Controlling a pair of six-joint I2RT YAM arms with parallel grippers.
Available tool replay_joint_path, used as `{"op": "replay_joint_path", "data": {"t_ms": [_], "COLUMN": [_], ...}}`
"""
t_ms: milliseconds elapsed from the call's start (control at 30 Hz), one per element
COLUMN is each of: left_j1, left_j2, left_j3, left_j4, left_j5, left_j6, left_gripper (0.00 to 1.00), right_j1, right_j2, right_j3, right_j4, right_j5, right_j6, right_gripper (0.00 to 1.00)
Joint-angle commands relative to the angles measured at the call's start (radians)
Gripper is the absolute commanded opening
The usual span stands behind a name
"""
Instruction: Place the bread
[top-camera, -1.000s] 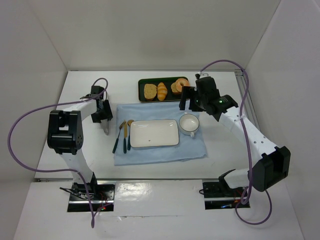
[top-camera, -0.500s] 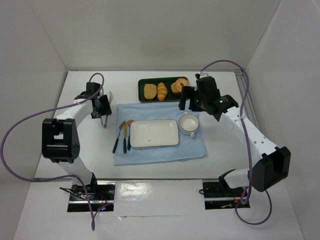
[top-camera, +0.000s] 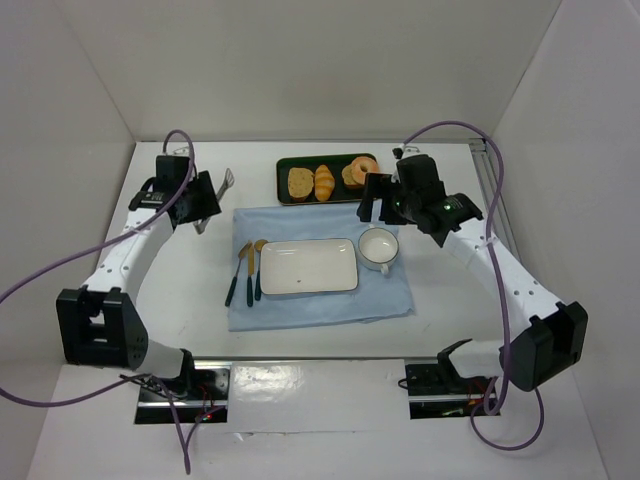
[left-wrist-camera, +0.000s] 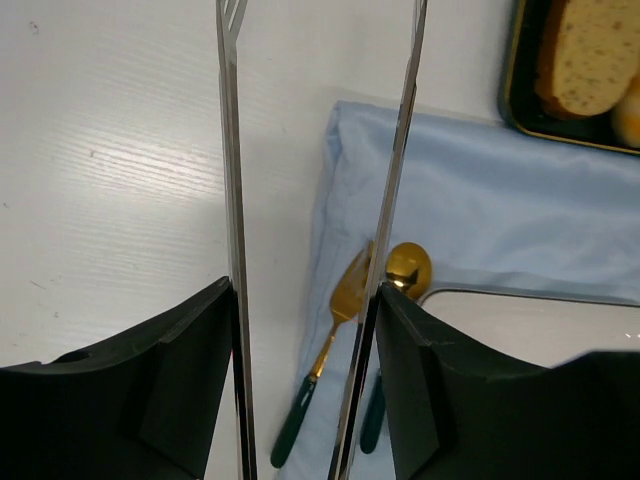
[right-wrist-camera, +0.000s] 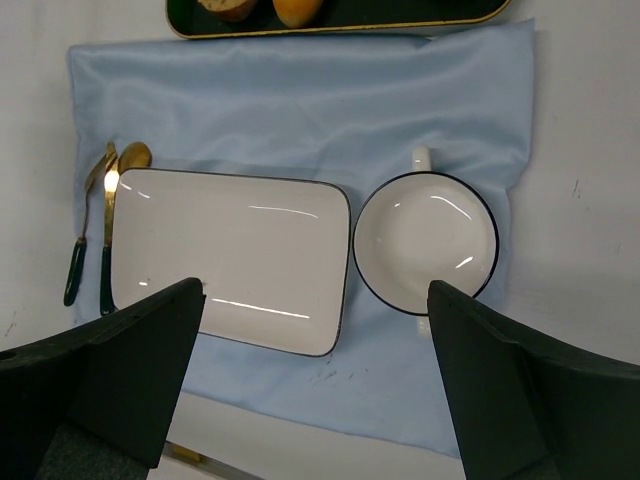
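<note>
**Bread.** The small roundish slice of bread (top-camera: 301, 182), with a golden-tan speckled crumb face and a darker brown crust, lies flat at the left end of a shallow dark rectangular tray (top-camera: 290, 162) with rounded corners. The tray sits at the far side of the matt white worktop (top-camera: 180, 280).

**Tray contents.** Just to the right of the bread lies a ridged orange croissant (top-camera: 324, 182). A ring-shaped doughnut and another piece of bread fill the tray's right end.

**Place setting.** A soft pale blue cloth (top-camera: 320, 305), lightly creased, is spread nearer to me than the tray.
- At its centre is a glossy white rectangular plate (top-camera: 308, 266) with a thin dark rim.
- Just to the right of the plate is a round white cup (top-camera: 378, 246) with a dark rim and a small handle.
- To the left of the plate, a gold-headed fork (top-camera: 238, 272) and a gold-headed spoon (top-camera: 258, 270), both with dark green handles, lie side by side.

**End effectors.**
- My left end effector (left-wrist-camera: 305, 300) is above the worktop, off the cloth's far left corner. Its black fingers pinch a pair of long, thin polished metal tongs (left-wrist-camera: 232, 200). The two tong arms stand apart with nothing between them, clear of the bread.
- My right end effector (right-wrist-camera: 315, 290) hangs above the far right part of the cloth, near the cup. Its fingers are spread wide and hold nothing.
</note>
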Motion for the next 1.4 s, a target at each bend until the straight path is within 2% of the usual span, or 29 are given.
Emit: {"op": "replay_joint_path", "data": {"t_ms": [0, 267, 433, 833, 1067, 1367], "left_j1": [-0.034, -0.137, -0.174, -0.204, -0.204, -0.204], "left_j2": [-0.091, -0.235, -0.249, -0.042, 0.081, 0.191], "left_j3": [0.053, 0.061, 0.012, 0.08, 0.171, 0.215], "left_j4": [-0.013, -0.023, 0.036, 0.157, 0.158, 0.168], "left_j5": [0.009, 0.087, 0.119, 0.21, 0.266, 0.285], "left_j6": [-0.015, -0.038, -0.07, -0.079, -0.089, -0.089], "left_gripper": [0.68, 0.69, 0.69, 0.69, 0.64, 0.64], "right_j1": [-0.007, -0.007, -0.007, -0.016, -0.035, -0.073], "right_j2": [-0.055, -0.073, -0.073, -0.091, -0.091, -0.082], "right_j3": [-0.01, -0.019, -0.037, -0.037, -0.046, -0.046], "right_j4": [0.053, 0.053, 0.062, 0.062, 0.081, 0.099], "right_j5": [-0.001, 0.02, 0.01, 0.02, 0.029, -0.008], "right_j6": [0.011, 0.011, 0.021, 0.011, 0.011, 0.011], "right_gripper": [1.0, 1.0, 0.99, 0.99, 0.99, 0.99]}}
